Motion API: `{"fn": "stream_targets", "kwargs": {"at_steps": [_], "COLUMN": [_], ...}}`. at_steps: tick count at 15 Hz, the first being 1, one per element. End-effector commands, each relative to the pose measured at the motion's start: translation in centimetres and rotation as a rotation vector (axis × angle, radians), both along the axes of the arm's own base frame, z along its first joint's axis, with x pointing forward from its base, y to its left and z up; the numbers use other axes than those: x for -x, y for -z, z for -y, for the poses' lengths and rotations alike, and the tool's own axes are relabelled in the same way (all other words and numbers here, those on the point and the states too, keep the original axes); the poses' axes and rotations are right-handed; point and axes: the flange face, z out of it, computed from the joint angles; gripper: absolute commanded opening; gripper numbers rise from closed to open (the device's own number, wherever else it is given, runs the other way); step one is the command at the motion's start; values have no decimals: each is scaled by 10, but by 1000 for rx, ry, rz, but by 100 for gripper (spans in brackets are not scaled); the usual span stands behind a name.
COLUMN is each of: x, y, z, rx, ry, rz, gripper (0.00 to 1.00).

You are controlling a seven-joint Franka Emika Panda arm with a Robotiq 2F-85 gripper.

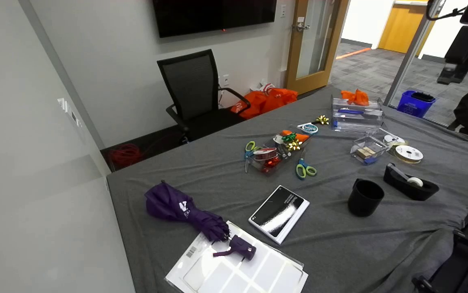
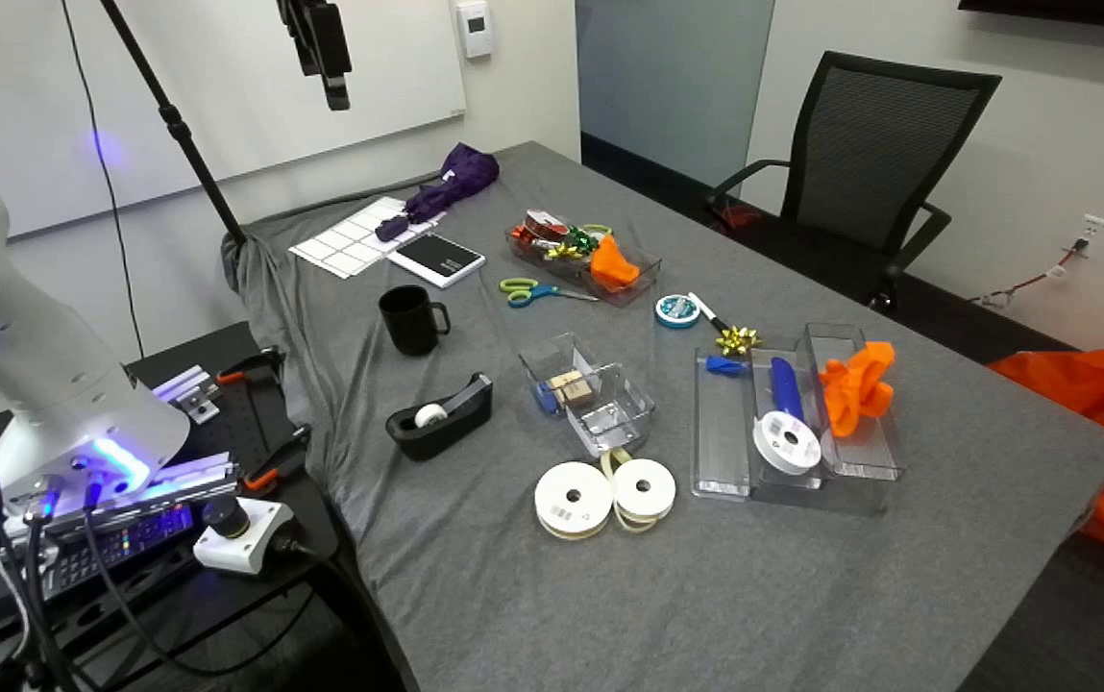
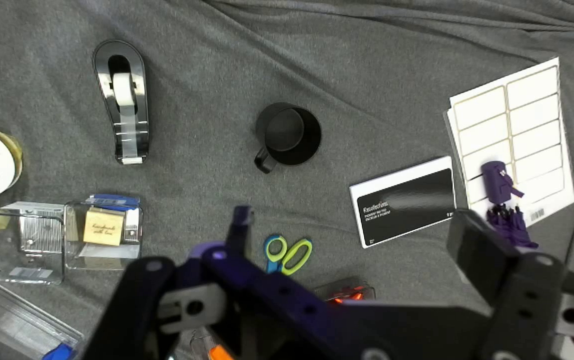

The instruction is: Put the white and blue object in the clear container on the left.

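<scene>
Pointing down, the end effector (image 3: 356,235) hangs spread above the table (image 2: 753,596).

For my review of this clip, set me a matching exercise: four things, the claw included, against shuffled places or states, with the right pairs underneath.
1. purple umbrella
2. wooden block
3. black mug
4. claw

A. between the tape dispenser and the Recollections box
B. raised, standing open
C. lying partly on label sheets
D. inside a small clear tub

Right pairs: 1-C, 2-D, 3-A, 4-B
</scene>
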Motion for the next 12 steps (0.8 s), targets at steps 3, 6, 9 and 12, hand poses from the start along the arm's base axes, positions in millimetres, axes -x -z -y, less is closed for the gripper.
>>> {"fn": "stream_targets", "kwargs": {"at_steps": [3, 6, 9, 12], "x": [0, 0, 0, -8], "y": [0, 0, 0, -7], "z": [0, 0, 0, 2], "rx": [0, 0, 0, -42], "ry": [0, 0, 0, 23], "rz": [-1, -1, -1, 20], "gripper": [100, 100, 100, 100]}}
